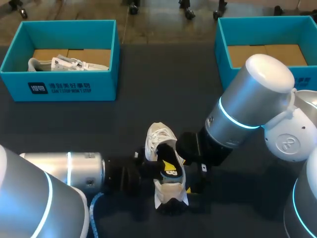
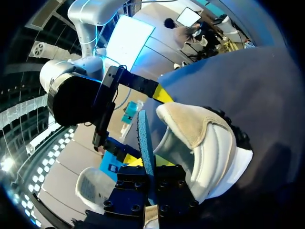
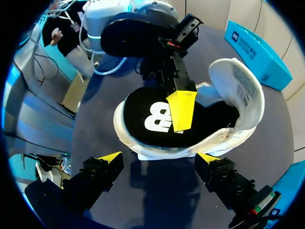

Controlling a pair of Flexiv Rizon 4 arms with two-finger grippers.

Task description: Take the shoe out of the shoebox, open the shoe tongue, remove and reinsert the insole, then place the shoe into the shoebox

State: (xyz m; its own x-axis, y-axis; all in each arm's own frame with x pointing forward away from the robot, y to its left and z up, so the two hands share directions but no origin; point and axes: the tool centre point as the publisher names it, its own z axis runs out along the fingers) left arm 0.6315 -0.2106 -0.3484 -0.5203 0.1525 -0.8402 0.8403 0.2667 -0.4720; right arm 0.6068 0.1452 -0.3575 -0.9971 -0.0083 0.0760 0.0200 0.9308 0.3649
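Note:
A white and beige shoe (image 1: pixel 166 171) lies on the dark table near the front middle, its white tongue (image 3: pixel 243 86) folded back. Its black insole (image 3: pixel 157 117) with a white logo shows in the opening, and in the left wrist view its blue edge (image 2: pixel 145 136) rises from the shoe (image 2: pixel 205 138). My left gripper (image 1: pixel 167 167) comes in from the left and is shut on that insole, one yellow fingertip (image 3: pixel 181 109) lying on top of it. From the right, my right gripper (image 3: pixel 159 160) hangs open just beside the shoe's side, touching nothing.
A teal shoebox (image 1: pixel 64 84) at the back left holds a second white shoe (image 1: pixel 67 63). Another teal shoebox (image 1: pixel 223 54) at the back right shows only its cardboard floor. My right arm's big silver elbow (image 1: pixel 257 94) hangs over the table's right half.

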